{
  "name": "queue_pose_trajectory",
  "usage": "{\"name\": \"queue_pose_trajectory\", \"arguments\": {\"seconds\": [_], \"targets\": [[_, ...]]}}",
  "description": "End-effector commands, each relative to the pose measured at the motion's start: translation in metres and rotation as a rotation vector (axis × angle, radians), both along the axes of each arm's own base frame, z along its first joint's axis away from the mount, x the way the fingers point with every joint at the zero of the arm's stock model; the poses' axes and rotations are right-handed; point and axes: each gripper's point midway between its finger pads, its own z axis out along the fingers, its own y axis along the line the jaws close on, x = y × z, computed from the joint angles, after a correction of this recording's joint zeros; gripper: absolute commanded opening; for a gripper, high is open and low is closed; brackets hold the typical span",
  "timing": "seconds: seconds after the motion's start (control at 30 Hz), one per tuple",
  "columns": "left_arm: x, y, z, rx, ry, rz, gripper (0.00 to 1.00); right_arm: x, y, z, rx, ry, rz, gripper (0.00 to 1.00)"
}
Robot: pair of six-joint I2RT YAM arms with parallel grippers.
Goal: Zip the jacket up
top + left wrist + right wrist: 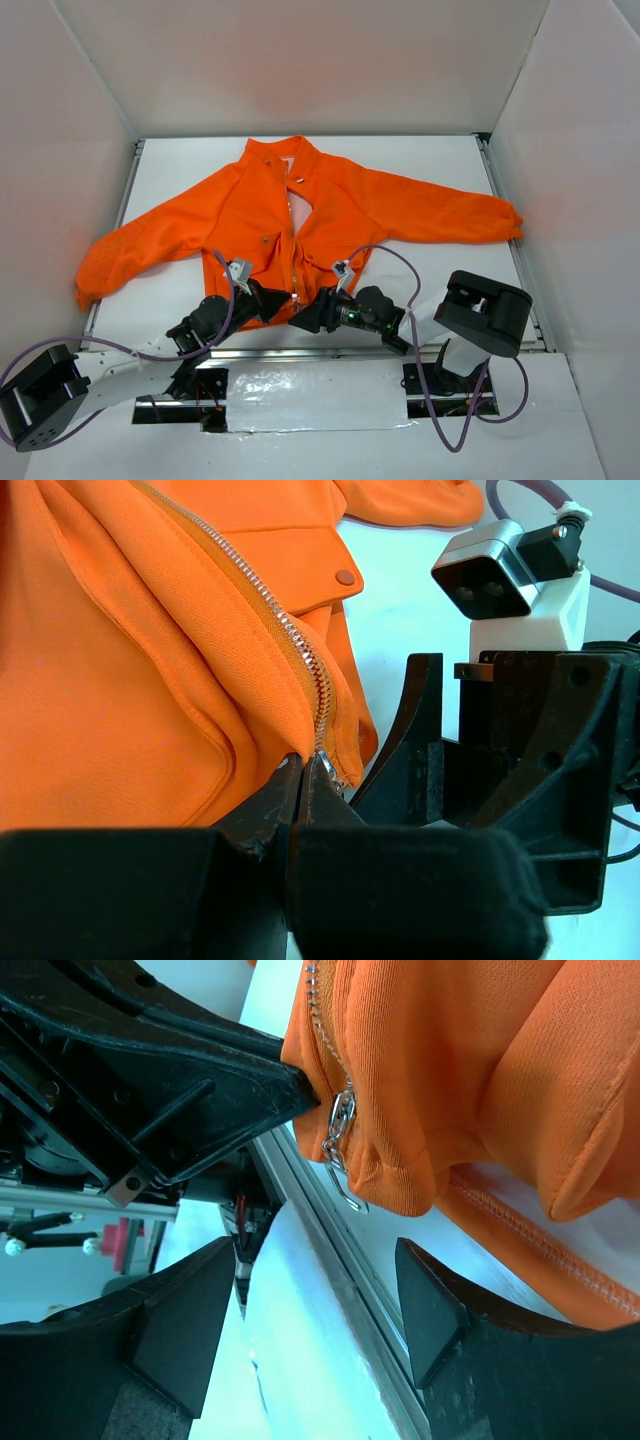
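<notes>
The orange jacket [330,205] lies flat on the white table, collar at the far side, sleeves spread out, and open at the chest with pale lining showing. My left gripper [284,303] is shut on the jacket's bottom hem right beside the lower end of the zipper [290,630]; the left wrist view shows the jaws pinched together on the fabric there [303,767]. My right gripper [301,320] is open just in front of that hem. In the right wrist view it [315,1255] is empty, with the metal zipper slider [340,1118] and its hanging pull a little beyond the fingertips.
A metal rail [320,352] runs along the table's near edge just under both grippers, and shows in the right wrist view [325,1250]. White walls enclose the table on three sides. Purple cables [400,265] loop over the jacket's lower left and lower right parts.
</notes>
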Motion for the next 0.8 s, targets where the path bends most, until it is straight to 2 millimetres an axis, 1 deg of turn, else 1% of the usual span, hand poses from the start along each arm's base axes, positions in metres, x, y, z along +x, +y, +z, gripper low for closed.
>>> {"name": "queue_pose_trajectory", "arguments": {"seconds": [0.0, 0.07, 0.17, 0.2, 0.27, 0.53, 0.57, 0.7, 0.77], "targets": [[-0.01, 0.0, -0.004, -0.029, -0.01, -0.033, 0.0, 0.002, 0.009, 0.029, 0.121, -0.038, -0.003, 0.71], [-0.01, 0.0, -0.003, -0.03, -0.013, -0.035, 0.0, 0.006, 0.008, 0.031, 0.135, -0.04, -0.025, 0.7], [-0.009, 0.0, -0.003, -0.031, -0.012, -0.033, 0.0, 0.01, 0.012, 0.029, 0.118, -0.035, -0.031, 0.68], [-0.009, 0.0, -0.003, -0.032, -0.011, -0.032, 0.0, 0.01, 0.014, 0.032, 0.128, -0.041, -0.028, 0.67], [-0.009, 0.0, -0.003, -0.034, -0.011, -0.033, 0.0, 0.012, 0.014, 0.031, 0.135, -0.029, -0.042, 0.65], [-0.01, 0.001, -0.006, -0.023, -0.001, -0.03, 0.0, 0.016, 0.014, 0.023, 0.112, -0.013, -0.065, 0.6], [-0.007, -0.003, 0.006, -0.042, -0.02, -0.032, 0.0, 0.016, 0.015, 0.023, 0.113, -0.01, -0.064, 0.6], [-0.006, -0.004, 0.006, -0.037, -0.019, -0.037, 0.0, 0.017, 0.017, 0.024, 0.132, -0.013, -0.066, 0.6], [-0.007, -0.005, 0.006, -0.037, -0.018, -0.038, 0.0, 0.017, 0.018, 0.026, 0.138, -0.013, -0.063, 0.56]]}}
